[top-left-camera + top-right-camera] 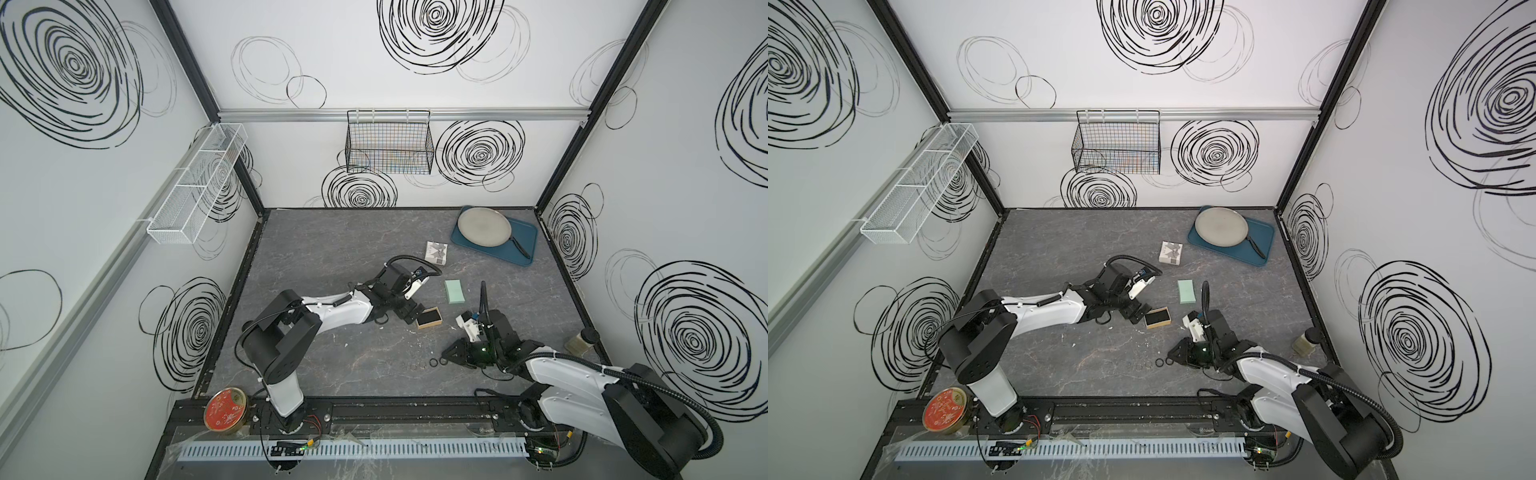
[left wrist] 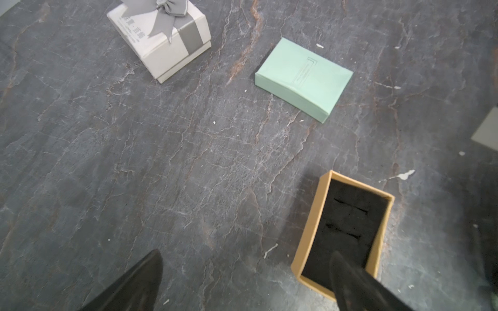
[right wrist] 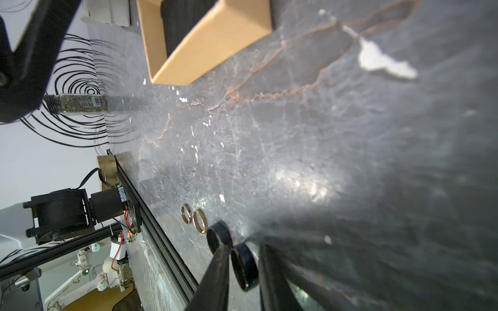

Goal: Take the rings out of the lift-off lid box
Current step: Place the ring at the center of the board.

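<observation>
Right wrist view: right pincer [image 3: 244, 247] narrowly parted astride a black ring [image 3: 246, 269]; left wrist view: left pincer [image 2: 245, 266] spread wide, empty.

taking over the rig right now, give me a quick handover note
Left gripper: open wide, empty, one finger at the end of the open kraft box.
Right gripper: low at the table, jaws slightly apart around a black ring that seems to lie there ungripped.
Row of rings: on the table beside the right gripper.
Done: the box's black insert shows no rings.
Left: probably only backing the right gripper off; recount the faint pale rings.
</observation>
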Controlling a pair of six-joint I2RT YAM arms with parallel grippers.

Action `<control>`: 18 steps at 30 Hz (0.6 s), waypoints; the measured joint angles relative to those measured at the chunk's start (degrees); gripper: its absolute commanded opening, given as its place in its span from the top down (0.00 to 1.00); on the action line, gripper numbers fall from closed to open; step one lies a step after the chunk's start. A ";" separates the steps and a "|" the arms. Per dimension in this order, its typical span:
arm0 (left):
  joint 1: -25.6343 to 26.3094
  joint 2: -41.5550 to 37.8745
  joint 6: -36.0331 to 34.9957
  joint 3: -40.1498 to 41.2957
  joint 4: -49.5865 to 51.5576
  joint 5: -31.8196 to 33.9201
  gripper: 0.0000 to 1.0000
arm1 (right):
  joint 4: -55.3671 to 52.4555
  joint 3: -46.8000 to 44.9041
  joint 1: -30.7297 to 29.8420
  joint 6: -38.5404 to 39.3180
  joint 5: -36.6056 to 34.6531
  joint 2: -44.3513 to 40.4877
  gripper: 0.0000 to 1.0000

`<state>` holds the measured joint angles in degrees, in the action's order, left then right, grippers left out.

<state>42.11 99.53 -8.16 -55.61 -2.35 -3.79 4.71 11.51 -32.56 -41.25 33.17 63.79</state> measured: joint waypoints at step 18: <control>-1.40 -1.40 0.00 2.38 -0.68 0.44 0.00 | -2.71 11.32 1.62 3.91 -1.38 5.68 0.00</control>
<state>40.71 98.13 -8.16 -53.23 -3.03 -3.36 2.00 22.83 -30.94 -37.34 31.79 69.47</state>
